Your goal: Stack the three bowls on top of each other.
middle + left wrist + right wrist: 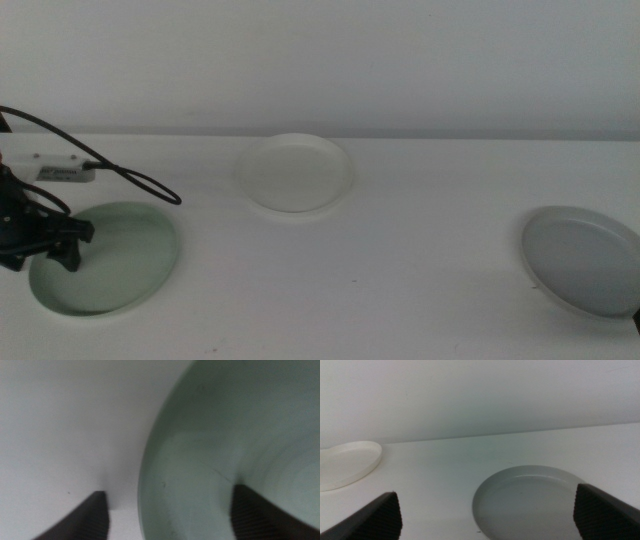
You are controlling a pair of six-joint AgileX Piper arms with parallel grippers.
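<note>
The pale green bowl [115, 262] lies at the table's front left. My left gripper [75, 248] is open at its left rim, one jaw over the table outside the rim and the other over the bowl's inside [225, 435]. Farther back, near the middle, sits the white bowl [295, 172]. The grey bowl [585, 260] rests at the front right. My right gripper [486, 492] waits open just in front of the grey bowl [530, 497], touching nothing, with the white bowl [345, 462] off to one side.
A black cable [130, 178] loops from the left arm across the table behind the green bowl. A pale wall [320, 60] rises behind the table's far edge. Bare white tabletop [400, 270] lies between the bowls.
</note>
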